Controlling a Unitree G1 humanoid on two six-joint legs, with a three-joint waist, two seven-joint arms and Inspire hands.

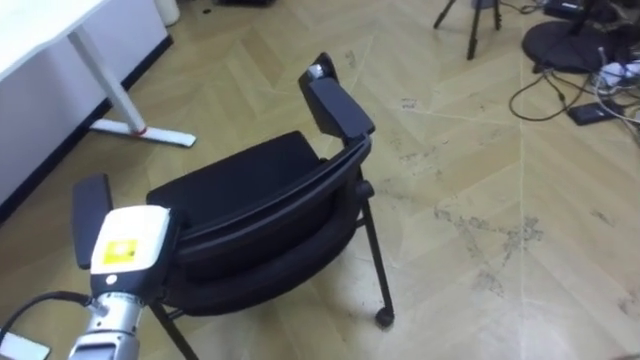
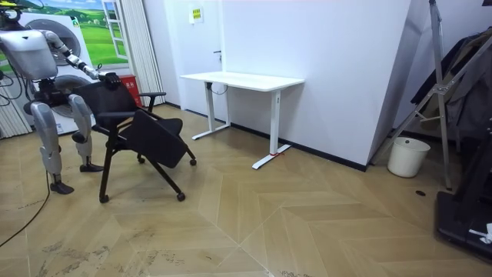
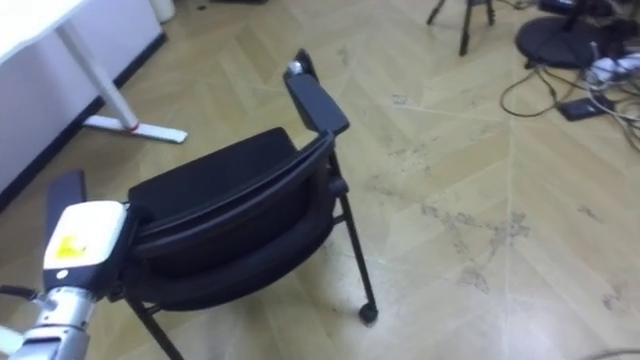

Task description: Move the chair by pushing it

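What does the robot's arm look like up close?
The left arm is a shiny silver tube with ribbed rings. The left hand has a boxy white back with rounded corners and a square yellow sticker on it.

The robot is shiny grey with dark joints. Its left hand (image 1: pixel 135 232) has a white boxy back with a yellow sticker (image 1: pixel 120 252).
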